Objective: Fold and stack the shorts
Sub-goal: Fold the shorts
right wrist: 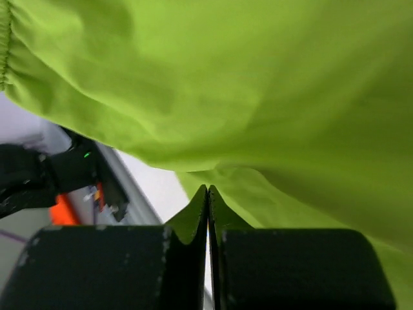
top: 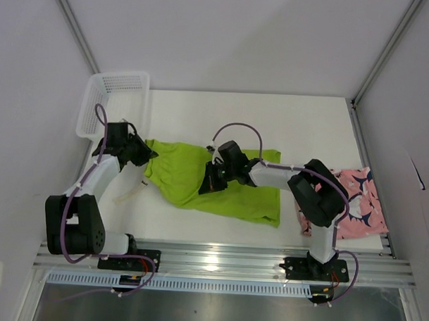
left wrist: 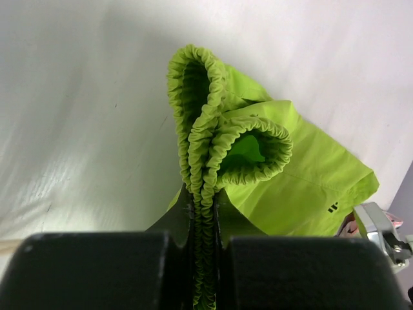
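The lime green shorts (top: 248, 197) lie spread across the middle of the white table. My left gripper (top: 150, 156) is shut on their gathered elastic waistband (left wrist: 205, 148) at the left end; the band runs between the fingers (left wrist: 205, 213). My right gripper (top: 210, 183) is over the middle of the green shorts near their front edge. Its jaws (right wrist: 208, 190) are closed to a thin slit, and a raised fold of green fabric (right wrist: 258, 77) meets the tips. The pink fish-print shorts (top: 357, 204) lie folded flat at the right, partly behind the right arm.
A white mesh basket (top: 107, 93) stands at the far left corner, just behind the left arm. A pale strip (top: 129, 193) lies on the table by the left arm. Bare table (top: 272, 120) lies behind the shorts. A metal rail (top: 225, 263) runs along the near edge.
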{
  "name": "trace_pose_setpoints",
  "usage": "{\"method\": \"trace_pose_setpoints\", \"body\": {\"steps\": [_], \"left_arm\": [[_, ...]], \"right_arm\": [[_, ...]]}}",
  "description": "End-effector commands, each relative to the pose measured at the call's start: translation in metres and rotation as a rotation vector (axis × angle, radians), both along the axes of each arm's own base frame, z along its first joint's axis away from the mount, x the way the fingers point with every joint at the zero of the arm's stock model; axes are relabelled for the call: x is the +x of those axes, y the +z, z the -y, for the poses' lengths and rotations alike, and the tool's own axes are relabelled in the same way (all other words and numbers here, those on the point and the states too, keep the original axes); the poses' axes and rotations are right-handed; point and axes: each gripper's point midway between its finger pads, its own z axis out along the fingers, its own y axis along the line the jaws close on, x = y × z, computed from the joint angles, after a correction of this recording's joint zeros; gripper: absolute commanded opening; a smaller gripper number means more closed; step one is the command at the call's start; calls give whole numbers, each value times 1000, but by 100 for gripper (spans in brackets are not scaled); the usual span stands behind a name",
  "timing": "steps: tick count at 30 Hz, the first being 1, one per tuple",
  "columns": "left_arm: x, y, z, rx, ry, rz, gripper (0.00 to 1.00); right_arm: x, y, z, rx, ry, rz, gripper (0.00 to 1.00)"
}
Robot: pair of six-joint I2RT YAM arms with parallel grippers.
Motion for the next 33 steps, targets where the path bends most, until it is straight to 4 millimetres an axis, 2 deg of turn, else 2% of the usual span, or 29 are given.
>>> {"method": "trace_pose_setpoints", "body": {"steps": [1, 4, 7, 8, 9, 10, 11, 21, 22, 27, 32, 33], "left_arm": [[5, 15, -1, 57, -29, 25, 0], [8, 15, 2, 73, -46, 20, 0], [10, 18, 6, 94, -63, 22, 0], [15, 28, 12, 109, -80, 45, 0], [14, 28, 11, 129, -79, 30, 0], [13, 28, 14, 146, -89, 21, 0], [20, 41, 13, 165, -92, 46, 0], [25, 44, 3, 240, -64, 24, 0], [26, 45, 4, 247, -62, 27, 0], [27, 45, 6, 258, -68, 31, 0], [28, 54, 18, 271, -98, 45, 0], [27, 54, 15, 296, -89, 37, 0]], "right_arm": [[-33, 28, -15, 96, 170, -233, 0], [-39, 22, -13, 148, 220, -371, 0], [-36, 9, -11, 153, 235, -487, 0], [-35, 15, -13, 178, 261, -523, 0], [-36, 0, -9, 165, 253, -605, 0], [-39, -1, -8, 178, 269, -651, 0], [-43, 1, -6, 192, 287, -683, 0], [-39, -11, 13, 132, 206, -675, 0], [-37, -6, 15, 143, 199, -675, 0], [-36, 6, 12, 184, 180, -678, 0], [-32, -1, 8, 181, 162, -700, 0], [-33, -6, 7, 179, 162, -711, 0]]}}
